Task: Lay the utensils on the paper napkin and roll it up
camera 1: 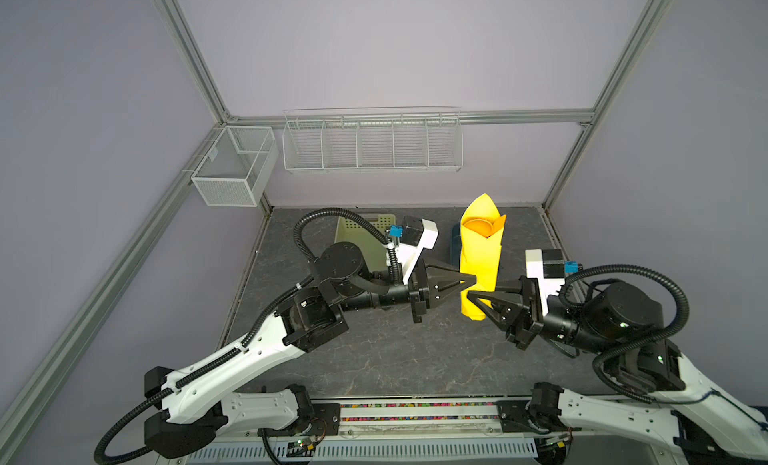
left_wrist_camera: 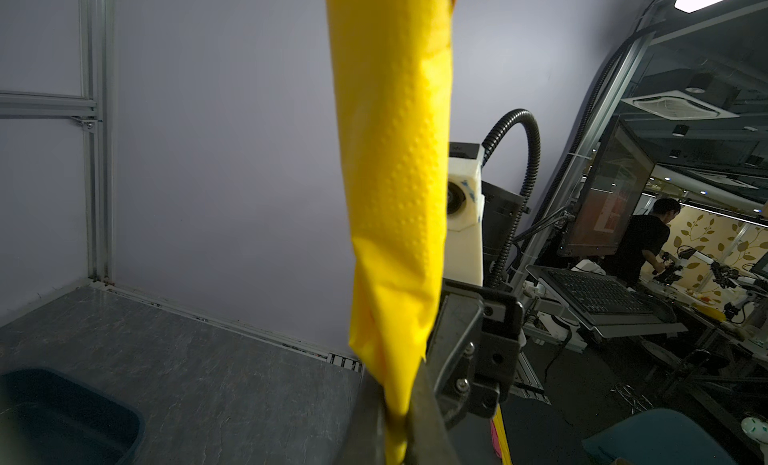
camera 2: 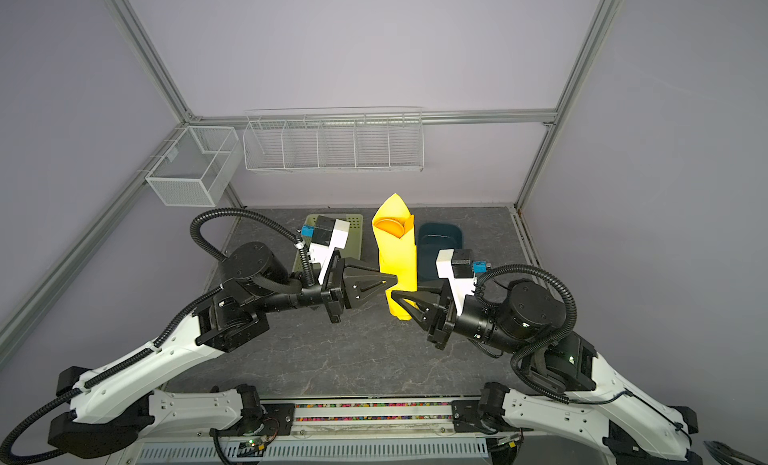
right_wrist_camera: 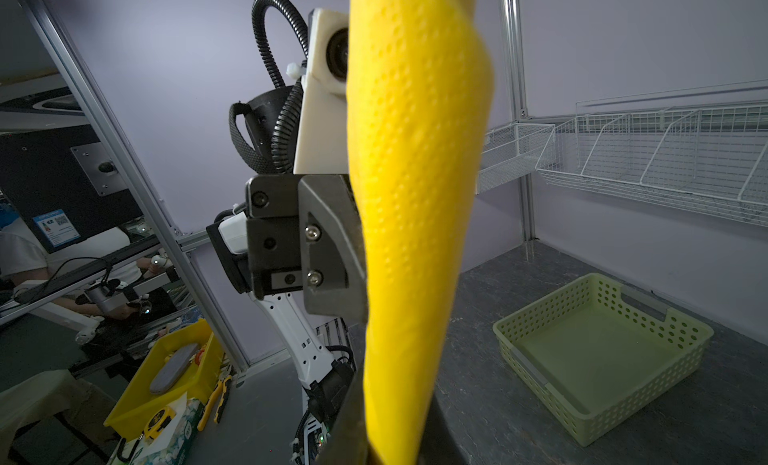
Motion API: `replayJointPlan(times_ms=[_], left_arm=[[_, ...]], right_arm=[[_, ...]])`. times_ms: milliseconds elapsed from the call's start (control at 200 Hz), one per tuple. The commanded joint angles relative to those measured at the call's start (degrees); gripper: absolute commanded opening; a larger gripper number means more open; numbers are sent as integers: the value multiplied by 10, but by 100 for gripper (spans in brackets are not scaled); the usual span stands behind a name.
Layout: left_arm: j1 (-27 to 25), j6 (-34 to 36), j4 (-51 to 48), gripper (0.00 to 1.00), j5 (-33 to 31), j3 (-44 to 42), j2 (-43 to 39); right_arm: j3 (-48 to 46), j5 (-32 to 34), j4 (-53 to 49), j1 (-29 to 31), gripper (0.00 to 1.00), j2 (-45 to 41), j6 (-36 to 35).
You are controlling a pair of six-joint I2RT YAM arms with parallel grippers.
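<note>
A pale green perforated plastic basket and a dark teal plastic tub stand apart on the dark grey marbled tabletop. A white wire divided rack and a white mesh box hang above.

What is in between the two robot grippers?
The rolled-up yellow paper napkin stands upright between the left gripper and the right gripper, an orange spoon bowl showing at its open top. Both top views show it.

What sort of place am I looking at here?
Most likely a robotics lab. An aluminium frame with lilac walls boxes in two robot arms; beyond it are a monitor, a keyboard and a person working.
</note>
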Motion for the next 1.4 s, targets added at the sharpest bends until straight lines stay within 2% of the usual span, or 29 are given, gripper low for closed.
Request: replayJointPlan(times_ms=[0, 90, 265, 495, 710, 875, 945, 1100, 1360, 1395], left_arm=[[2, 7, 4, 0, -36, 3, -14], [5, 20, -25, 0, -70, 10, -16], [54, 17, -84, 0, -66, 30, -9], [122, 66, -251, 0, -93, 102, 24], [224, 78, -319, 0, -52, 112, 56], [312, 104, -323, 0, 9, 76, 82], [346, 118, -337, 0, 28, 73, 105], [408, 145, -368, 0, 42, 76, 166], [480, 160, -384, 0, 84, 112, 290], [484, 167, -393, 0, 86, 125, 310]], right_arm=[[-5, 7, 5, 1, 32, -12, -7], [-8, 21, -9, 1, 36, -21, -7], [-13, 67, -46, 1, 38, -46, -13], [-4, 144, -137, 0, 38, -46, -36], [-3, 206, -216, -12, 38, -2, -55], [-7, 225, -261, -43, 46, 48, -58], [-6, 216, -278, -68, 48, 70, -60], [-21, 133, -281, -142, 54, 114, -70], [-29, 78, -296, -251, 78, 188, -56], [-35, 69, -291, -262, 88, 191, -59]])
